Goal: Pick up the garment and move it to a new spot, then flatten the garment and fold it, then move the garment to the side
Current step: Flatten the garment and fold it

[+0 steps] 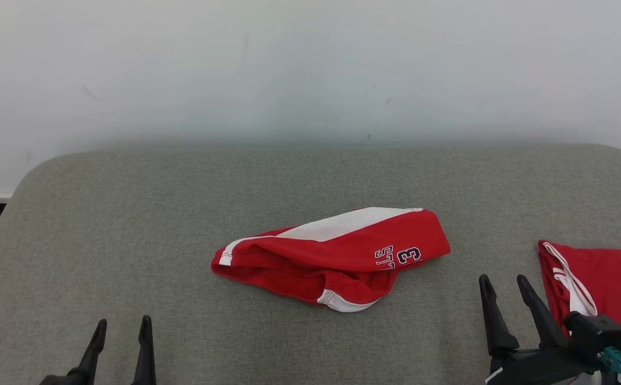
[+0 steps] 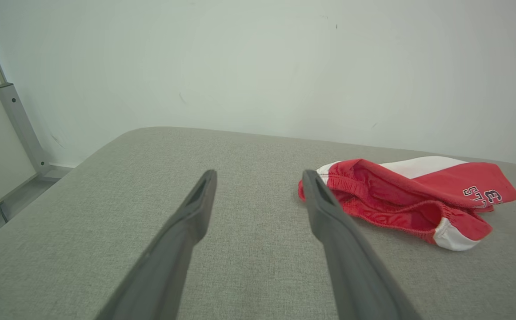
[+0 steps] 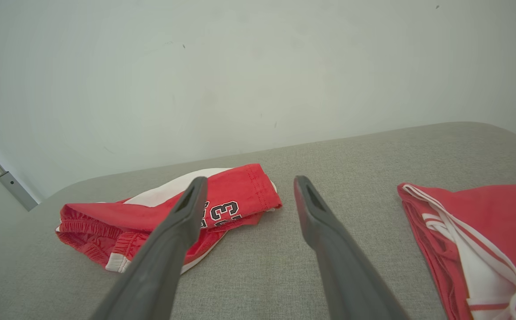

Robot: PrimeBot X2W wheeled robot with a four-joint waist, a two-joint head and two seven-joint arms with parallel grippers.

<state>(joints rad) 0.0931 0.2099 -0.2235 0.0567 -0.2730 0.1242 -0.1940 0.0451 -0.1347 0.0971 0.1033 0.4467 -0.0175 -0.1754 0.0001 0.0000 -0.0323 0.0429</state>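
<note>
Head view.
A: Where do you find the shorts?
B: You find the red shorts (image 1: 331, 256) bunched up in the middle of the grey cushion (image 1: 128, 214), with a white panel on top and a dark number near their right end. Nothing touches them.
A: And your grippers?
B: Your left gripper (image 1: 123, 322) sits at the lower left, fingers spread with nothing between them, well apart from the shorts. Your right gripper (image 1: 503, 279) at the lower right is spread and empty too. It stands between the shorts and a striped garment (image 1: 604, 283), red and white, lying at the cushion's right side.

Left wrist view.
A: What do you get here?
B: Your left gripper (image 2: 259, 175) holds its two fingers apart over bare cushion (image 2: 84, 222). The shorts (image 2: 400, 195) lie ahead and to the right, elastic waistband gaping toward you. A grey metal post (image 2: 18, 124) stands by the wall at the far left.

Right wrist view.
A: Anything in your right gripper?
B: No. Your right gripper (image 3: 249, 181) is wide and grips nothing. You see the shorts (image 3: 240, 195) ahead to the left, partly behind the left finger, and the striped garment (image 3: 484, 222) lies to the right, clear of the fingers.
</note>
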